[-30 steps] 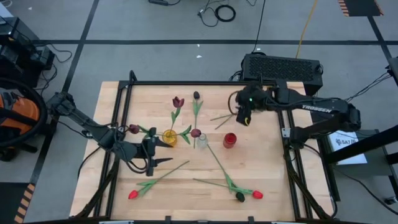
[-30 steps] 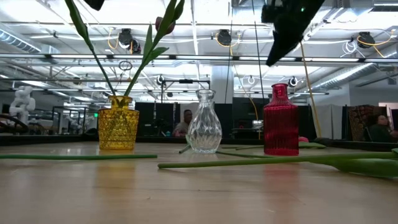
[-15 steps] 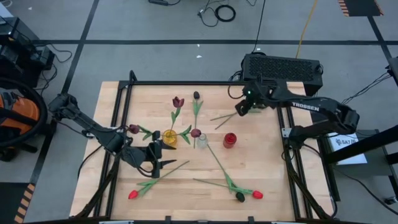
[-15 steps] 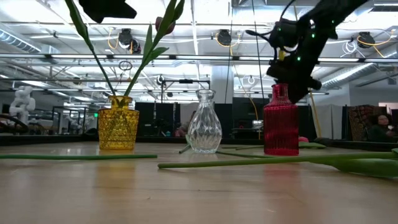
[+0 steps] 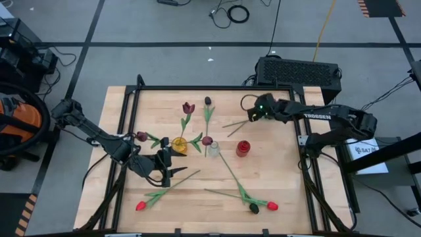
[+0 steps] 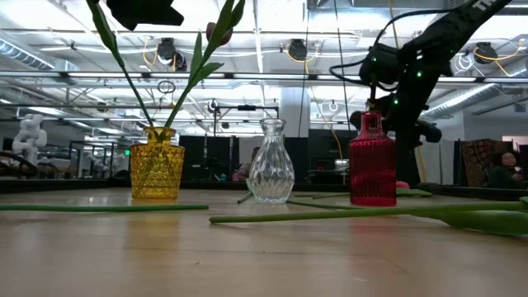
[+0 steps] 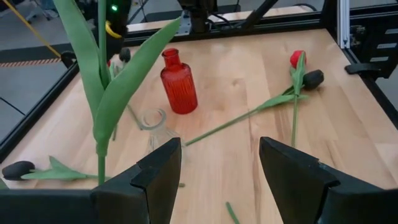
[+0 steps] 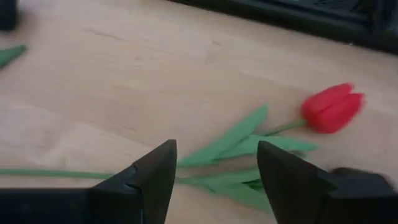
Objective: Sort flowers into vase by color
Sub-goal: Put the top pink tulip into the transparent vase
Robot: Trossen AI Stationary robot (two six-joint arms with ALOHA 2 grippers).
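Observation:
My right gripper [image 5: 253,116] hangs open low over the table's far right part, beyond the red vase [image 5: 243,148]. Under it lies a red tulip [image 8: 333,107]; its leaves [image 8: 249,146] and stem run between and below the fingers [image 8: 140,180], apart from them. My left gripper [image 5: 168,164] waits open at the near left, just in front of the yellow vase [image 5: 179,145]. That vase holds maroon tulips [image 5: 189,107] by their stems. The clear vase [image 5: 213,149] stands between the other two.
Loose flowers lie on the near half: a red one [image 5: 140,206] at the left, a red [image 5: 272,206] and a black one [image 5: 254,209] at the right, their stems crossing mid-table. A dark tulip [image 5: 208,101] lies behind the clear vase. A black frame [image 5: 210,87] rims the table.
My right gripper has come down from high near the red vase to just above the lying red tulip, rolling its wrist on the way. My left gripper has sunk a little near the yellow vase. No flower has moved.

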